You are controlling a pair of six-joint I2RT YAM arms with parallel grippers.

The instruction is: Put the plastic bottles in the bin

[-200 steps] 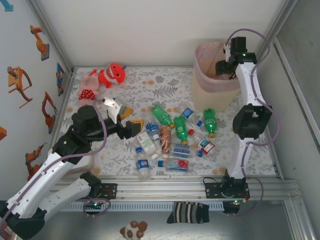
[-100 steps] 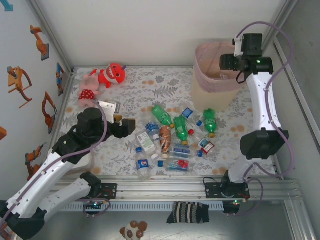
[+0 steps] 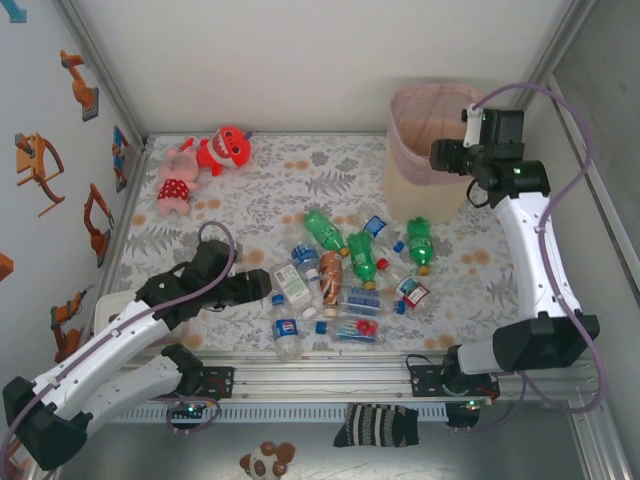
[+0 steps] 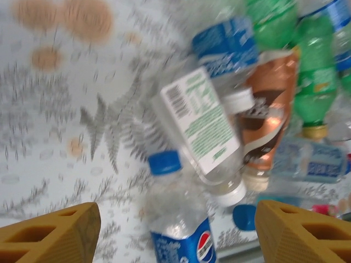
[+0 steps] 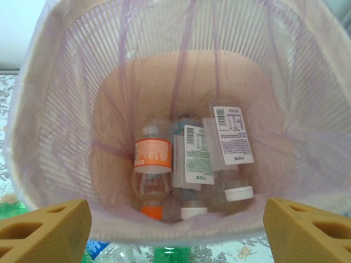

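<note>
Yellow fingers (image 4: 49, 233) of your left gripper (image 4: 175, 235) stand spread at the bottom corners of the wrist view, pinching nothing. Between them, further down, lies a blue-capped bottle (image 4: 178, 230), with a white-labelled bottle (image 4: 205, 129) just past it. From above, this gripper has dropped from its raised pose of a second ago and now sits low beside the left edge of the bottles (image 3: 345, 275) scattered in the middle of the table (image 3: 250, 190). Those bottles look unmoved. Your right gripper (image 3: 447, 155) also has its fingers (image 5: 44, 230) spread and empty. It has stayed above the bin (image 5: 66, 98) at the far right while its elbow swung down and outward. At least three bottles lie at the bottom of the bin, caps toward you. To my eye the right side is free after a drop, and the left is lining up the next pick. About a dozen bottles are left on the table, so most of the job remains.
</note>
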